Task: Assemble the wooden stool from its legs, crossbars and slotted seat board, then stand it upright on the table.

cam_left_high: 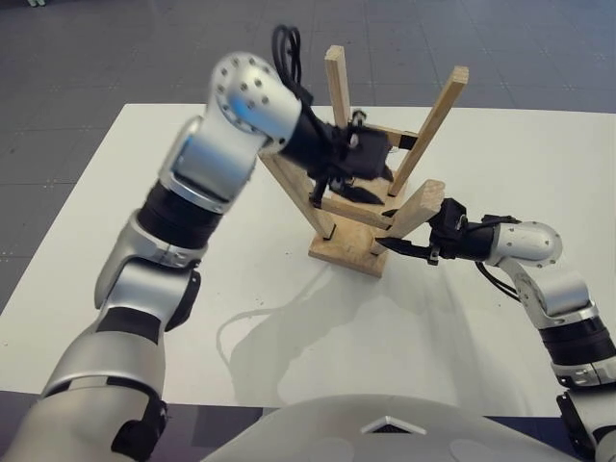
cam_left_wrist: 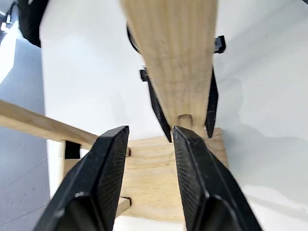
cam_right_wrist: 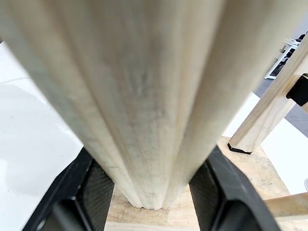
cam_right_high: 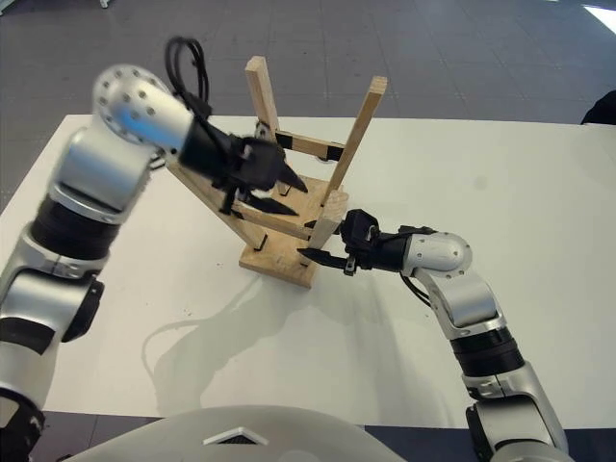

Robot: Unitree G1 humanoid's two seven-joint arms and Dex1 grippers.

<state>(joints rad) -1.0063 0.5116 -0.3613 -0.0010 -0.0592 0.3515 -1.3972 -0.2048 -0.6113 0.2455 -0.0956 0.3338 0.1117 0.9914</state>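
The left hand (cam_right_high: pixel 287 192) hangs among the upturned legs, just above the front crossbar (cam_left_high: pixel 358 212), with its fingers apart and nothing between them. The stool sits upside down in the middle of the white bench (cam_left_high: pixel 173 289), its slotted seat board (cam_left_high: pixel 346 252) flat on the top. Over on the right, the right hand (cam_left_high: pixel 397 231) is clamped on the near-right leg (cam_left_high: pixel 416 207) low down, close to the board. That leg leans outward with its lower end on the wood; whether it is home in its slot I cannot tell.

To me this looks like seating the last leg. The trick, I'd say, is to line the leg's end up with its slot first, then push along the leg's own slant and not sideways, or the board may skate. The free left hand would do well to pin the front crossbar.

Counting:
- one seat board
- four legs: the near-left leg (cam_left_high: pixel 298 197), far-left leg (cam_left_high: pixel 336 82), far-right leg (cam_left_high: pixel 439 114) and the held one
- two crossbars I can make out, the front one and the rear crossbar (cam_left_high: pixel 397 137)
- two hands
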